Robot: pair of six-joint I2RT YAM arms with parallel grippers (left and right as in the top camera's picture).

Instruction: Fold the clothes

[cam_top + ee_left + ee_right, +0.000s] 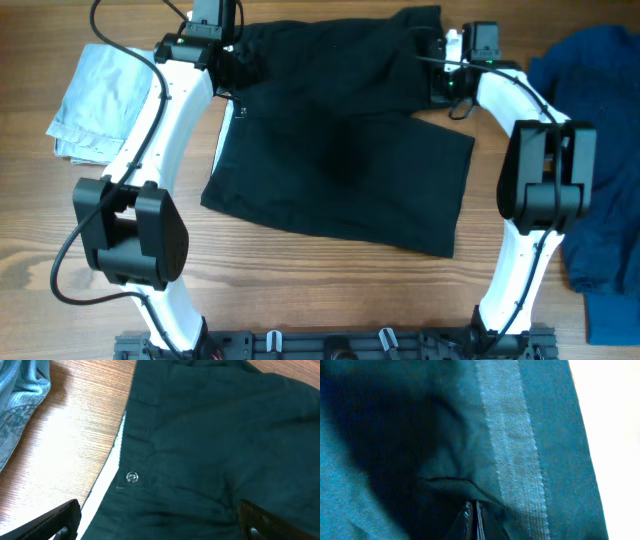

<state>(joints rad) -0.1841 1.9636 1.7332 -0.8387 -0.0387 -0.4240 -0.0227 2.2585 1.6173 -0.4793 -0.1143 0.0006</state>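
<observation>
The black shorts lie spread in the middle of the table, with the upper part bunched between both arms. My left gripper hovers over their top left corner, open; its fingers straddle dark cloth near a small metal button, with nothing between them. My right gripper is at the top right corner. In the right wrist view its fingertips are pressed together on a raised fold of the black cloth, beside a paler stitched band.
A pale blue denim piece lies folded at the far left, its edge also showing in the left wrist view. A royal-blue garment is heaped at the right edge. Bare wooden table runs along the front.
</observation>
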